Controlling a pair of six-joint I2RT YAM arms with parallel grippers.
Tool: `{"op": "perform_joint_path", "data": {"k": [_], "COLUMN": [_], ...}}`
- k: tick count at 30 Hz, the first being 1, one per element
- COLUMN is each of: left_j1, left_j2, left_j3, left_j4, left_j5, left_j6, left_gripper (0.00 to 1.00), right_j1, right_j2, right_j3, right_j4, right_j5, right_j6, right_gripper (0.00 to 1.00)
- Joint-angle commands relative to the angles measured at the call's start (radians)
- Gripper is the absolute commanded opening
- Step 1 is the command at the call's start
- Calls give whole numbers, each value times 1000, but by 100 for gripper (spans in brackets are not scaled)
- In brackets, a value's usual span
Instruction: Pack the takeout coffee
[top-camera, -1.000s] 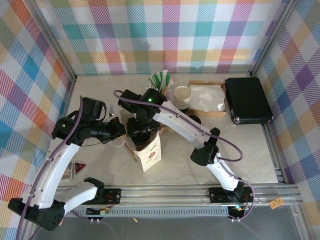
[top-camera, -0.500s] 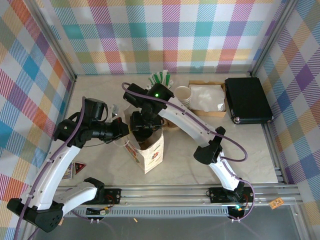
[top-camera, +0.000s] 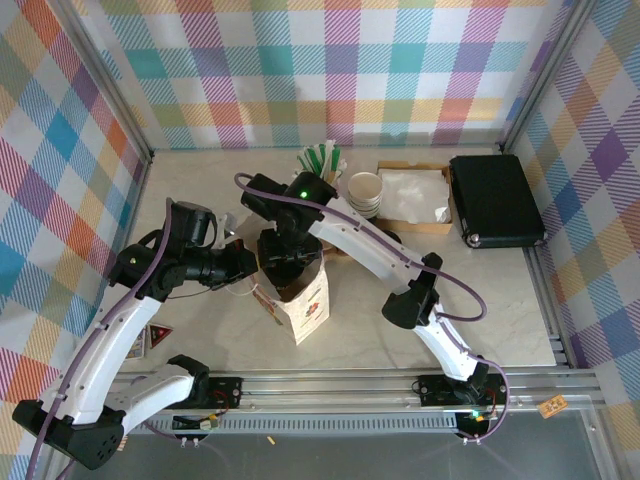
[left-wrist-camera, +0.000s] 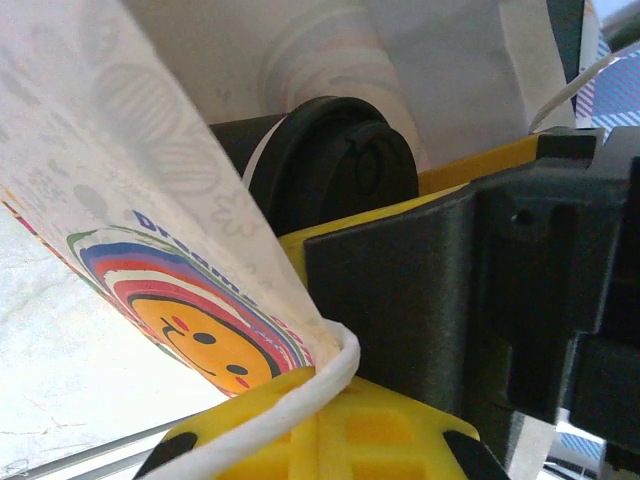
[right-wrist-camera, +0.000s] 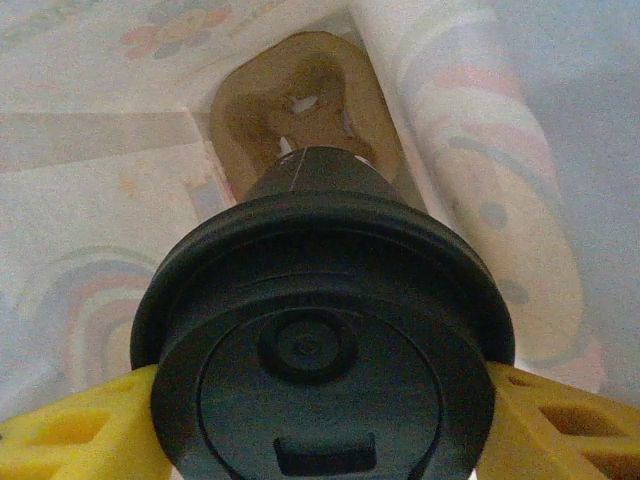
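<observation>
Currently we've got the right gripper (right-wrist-camera: 315, 435) grasping the takeout coffee (right-wrist-camera: 320, 370): yellow fingers (right-wrist-camera: 70, 440) sit on either side of the cup just under its black lid. The cup hangs lid-up inside the paper bag (top-camera: 305, 305), with the bag's brown floor visible past it in the right wrist view. We can't tell whether the base touches that floor.

The left gripper (left-wrist-camera: 335, 365) is clenched on the bag's rim, the white edge pinched between its yellow pads beside the smiley print. From that side we see the black lid (left-wrist-camera: 340, 165) just inside the bag mouth.

From above, both grippers meet at the top of the bag, which stands upright mid-table. The stack of cream cups (top-camera: 365, 193) and the black case (top-camera: 495, 200) sit well apart at the far side.
</observation>
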Motion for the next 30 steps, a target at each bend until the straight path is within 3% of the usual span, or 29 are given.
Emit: {"op": "perform_joint_path", "data": {"k": [1, 5, 9, 11, 24, 30], "left_j1": [-10, -11, -11, -9, 18, 34], "left_j2": [-26, -55, -82, -91, -23, 5], "left_j3": [8, 24, 52, 59, 82, 90], "left_j4": [-16, -47, -95, -113, -108, -118], "left_j5": [-45, -105, -188, -216, -219, -220], "left_j6": [-1, -18, -47, -55, -96, -99], "left_gripper": [0, 1, 32, 39, 37, 29], "right_j1": [17, 25, 41, 48, 56, 56], "right_j2": [15, 19, 22, 22, 54, 59], "right_j3": [4, 3, 4, 3, 4, -7], "right_j4": [-161, -151, -161, -164, -160, -155], "right_j5": [20, 19, 28, 29, 17, 0], "right_j6": [-81, -130, -159, -165, -195, -207], "right_gripper": [14, 14, 13, 13, 13, 13]}}
